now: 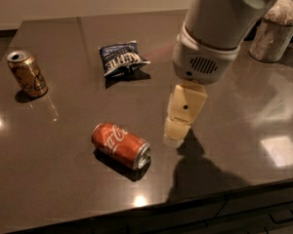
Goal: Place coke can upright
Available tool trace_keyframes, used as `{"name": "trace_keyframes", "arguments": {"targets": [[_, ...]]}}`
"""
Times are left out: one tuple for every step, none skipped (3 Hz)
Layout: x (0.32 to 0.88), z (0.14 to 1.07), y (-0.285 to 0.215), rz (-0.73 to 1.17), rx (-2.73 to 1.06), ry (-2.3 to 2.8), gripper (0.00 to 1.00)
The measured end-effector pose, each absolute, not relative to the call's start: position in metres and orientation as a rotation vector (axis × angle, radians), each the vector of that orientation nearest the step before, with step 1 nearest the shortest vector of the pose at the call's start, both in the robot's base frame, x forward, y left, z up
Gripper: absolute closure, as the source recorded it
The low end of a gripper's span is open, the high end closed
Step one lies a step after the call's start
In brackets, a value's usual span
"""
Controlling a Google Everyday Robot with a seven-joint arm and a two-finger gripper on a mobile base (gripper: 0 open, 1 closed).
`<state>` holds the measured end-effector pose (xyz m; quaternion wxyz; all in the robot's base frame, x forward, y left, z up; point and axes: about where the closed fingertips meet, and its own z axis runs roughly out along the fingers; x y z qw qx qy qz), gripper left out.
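The coke can [120, 145] is red with white script and lies on its side on the dark table [63, 179], its silver end toward the front right. My gripper [178, 130] hangs from the white arm [219, 28] just right of the can, a small gap away, above the table surface. It holds nothing that I can see.
A gold-brown can [28, 73] stands upright at the far left. A dark blue chip bag [121, 58] lies at the back centre. A pale container [274, 30] stands at the back right. The table's front edge [185, 201] runs close below the can.
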<state>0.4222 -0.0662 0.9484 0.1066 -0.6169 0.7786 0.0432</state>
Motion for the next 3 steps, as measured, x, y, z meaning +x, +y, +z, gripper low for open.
{"name": "trace_keyframes", "arguments": {"targets": [[0.415, 0.926, -0.017, 0.155, -1.766, 2.369, 0.0], [0.407, 0.904, 0.016, 0.149, -1.734, 2.423, 0.0], [0.401, 0.885, 0.045, 0.169, -1.71, 2.471, 0.0]]}}
